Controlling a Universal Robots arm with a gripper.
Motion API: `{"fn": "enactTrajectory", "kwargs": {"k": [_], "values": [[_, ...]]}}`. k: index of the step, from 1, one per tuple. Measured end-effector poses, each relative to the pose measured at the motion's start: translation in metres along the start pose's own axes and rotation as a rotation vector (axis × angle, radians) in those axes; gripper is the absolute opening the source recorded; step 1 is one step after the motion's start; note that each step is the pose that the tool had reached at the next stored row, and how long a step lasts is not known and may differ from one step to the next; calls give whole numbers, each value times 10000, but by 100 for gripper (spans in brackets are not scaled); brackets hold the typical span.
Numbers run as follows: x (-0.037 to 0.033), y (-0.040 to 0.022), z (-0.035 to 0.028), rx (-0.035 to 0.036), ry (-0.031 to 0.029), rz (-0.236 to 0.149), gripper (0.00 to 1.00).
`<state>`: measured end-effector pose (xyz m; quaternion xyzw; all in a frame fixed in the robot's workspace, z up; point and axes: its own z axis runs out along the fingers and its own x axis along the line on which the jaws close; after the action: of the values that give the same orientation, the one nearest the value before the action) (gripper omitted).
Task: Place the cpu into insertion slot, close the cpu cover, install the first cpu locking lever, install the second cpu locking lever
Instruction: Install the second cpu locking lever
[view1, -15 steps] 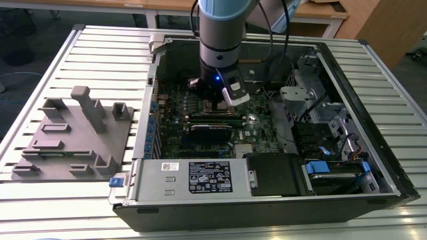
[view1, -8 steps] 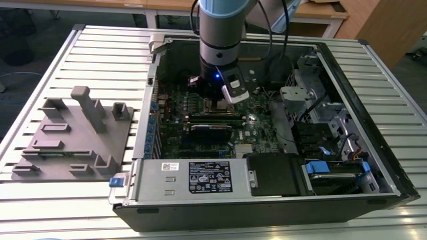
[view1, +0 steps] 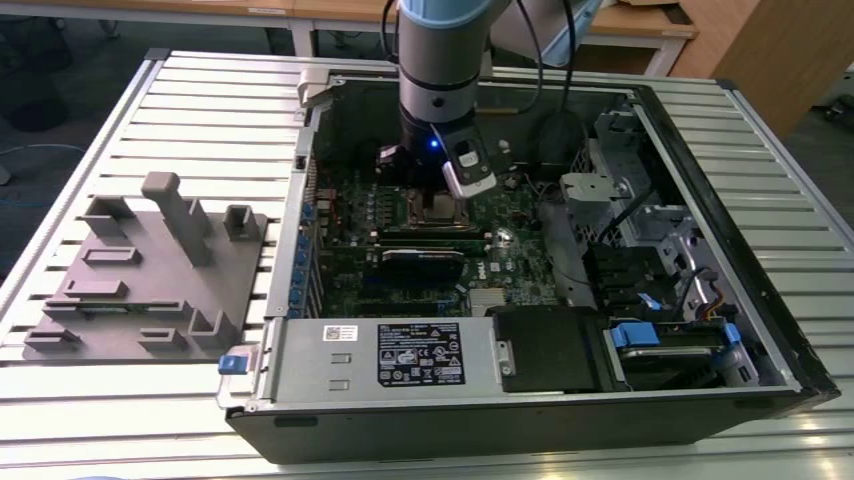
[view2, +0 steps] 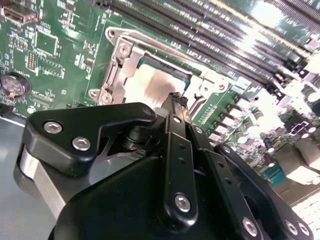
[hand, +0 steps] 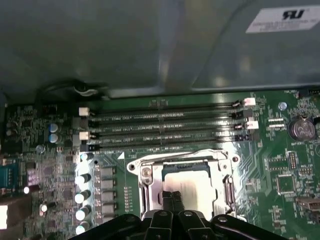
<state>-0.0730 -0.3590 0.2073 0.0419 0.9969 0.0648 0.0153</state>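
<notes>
Both wrist views place the gripper (hand: 173, 200) directly over the insertion slot (hand: 145, 192), fingers pressed together, holding nothing. Cpu (hand: 192, 185) sits seated in the slot, with the cpu cover (view2: 122, 67) lying down around it.

I hang inside the open computer case (view1: 694, 395), which lies on the slatted table (view1: 80, 420). My gripper (hand: 173, 198) sits directly over the cpu (hand: 192, 187), which rests in the insertion slot (hand: 150, 192) with the cpu cover (hand: 182, 159) around it. The fixture block (view1: 147, 290) lies on the exterior view's left of the case.
</notes>
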Motion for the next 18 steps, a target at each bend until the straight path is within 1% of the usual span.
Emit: {"fn": "enactTrajectory", "kwargs": {"k": [4, 6, 7, 11, 18], "values": [[-20, 45, 9, 22, -1, -3, 10], [-48, 59, 13, 42, -3, -2, 10], [-82, 69, 15, 66, -5, -1, 10], [-140, 74, 18, 101, -9, 6, 10], [-151, 61, 16, 103, -9, 7, 10]]}}
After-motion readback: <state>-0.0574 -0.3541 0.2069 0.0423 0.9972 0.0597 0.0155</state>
